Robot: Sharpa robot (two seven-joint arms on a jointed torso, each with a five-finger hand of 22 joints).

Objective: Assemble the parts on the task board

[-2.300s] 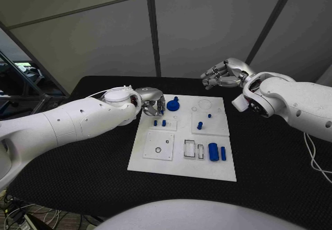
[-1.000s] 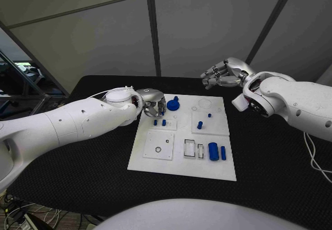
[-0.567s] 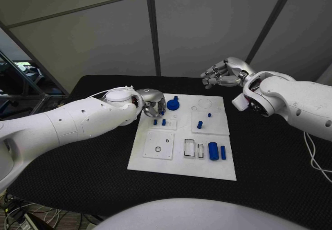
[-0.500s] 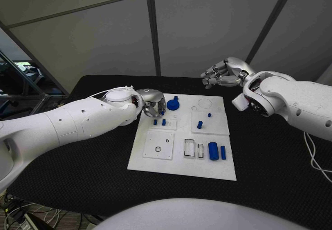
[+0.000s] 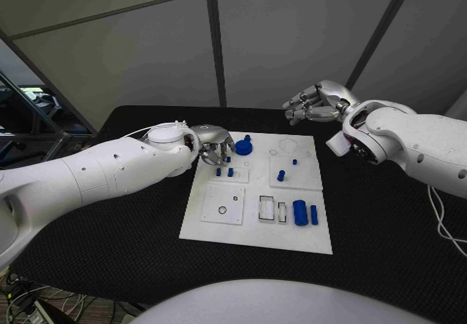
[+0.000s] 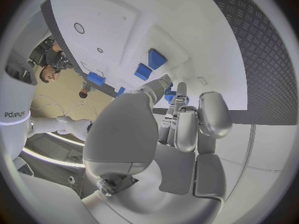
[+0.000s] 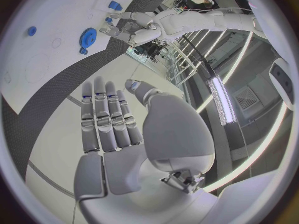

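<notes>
1. The task board [image 5: 255, 229] is a white rectangular plate lying flat on the black table [image 5: 117, 236], its long axis running from the robot toward the far wall.
2. A blue gear-like part [image 5: 243, 147] sits near the board's far left corner, with a smaller one just beside it, at its far edge.
3. Two small blue pegs [image 5: 224, 173] stand upright side by side on the left middle panel; two more pegs [image 5: 281, 175] stand on the right middle panel.
4. A blue cylinder [image 5: 299, 212] lies flat near the board's near right, its long axis parallel to the board's length, with a thinner blue bar [image 5: 313, 214] just beside it.
5. The left hand [image 5: 215, 150] hangs over the board's far left edge, just beside the gear; the wrist view shows its fingers [image 6: 206, 117] curled inward with nothing between them.
6. The right hand [image 5: 312, 103] is raised beyond the board's far right corner, well apart from the parts; its fingers [image 7: 102, 117] lie straight, side by side, holding nothing.
</notes>
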